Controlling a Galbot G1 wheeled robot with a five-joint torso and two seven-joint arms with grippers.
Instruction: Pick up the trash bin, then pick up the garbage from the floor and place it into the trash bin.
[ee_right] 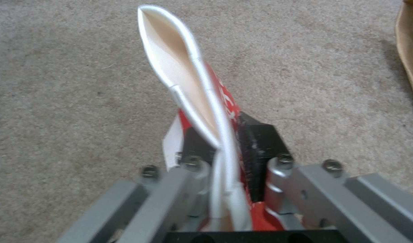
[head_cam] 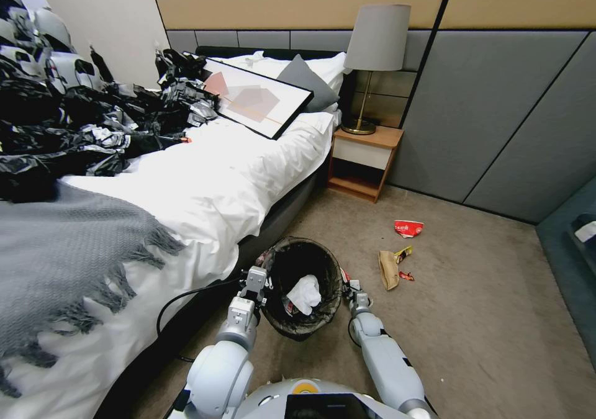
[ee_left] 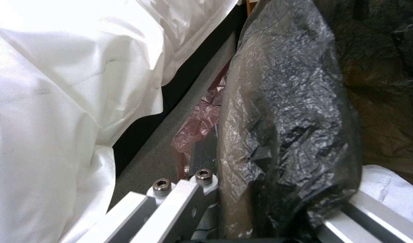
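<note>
Left gripper (head_cam: 259, 282) is clamped on the rim of the trash bin (head_cam: 302, 329), one finger outside and one inside the wall, crinkled black liner (ee_left: 296, 111) bunched glossy between them in the left wrist view; some pinkish-red film (ee_left: 202, 118) is trapped against the outer side, can't tell what it is. Bin sits between the two arms, just beside the bed (head_cam: 205, 183), round mouth tilted toward the head camera; whether its base touches the carpet (head_cam: 496, 319) is hidden by the bin itself. Inside: a crumpled white napkin (head_cam: 305, 293) and a bit of red-marked scrap, rest lost in the dark liner. Right gripper (head_cam: 355, 290) is low beside the bin's right side, pinching a crushed paper cup (ee_right: 195, 101) flat between its black pads (ee_right: 260, 145): white rolled lip folded into a narrow slit, red printed wall with white lettering too squashed to read, lower part hidden in the jaws. Remaining garbage lies on the short-pile beige carpet well apart from the bin: a flattened brown paper piece (head_cam: 388, 269), a yellow-and-dark wrapper (head_cam: 403, 254) just beside it, a small red scrap (head_cam: 406, 275), and farther toward the wooden nightstand (head_cam: 363, 161) a crushed red-and-white cup (head_cam: 408, 228). Brown paper edge is cut off at the right wrist view's border.
</note>
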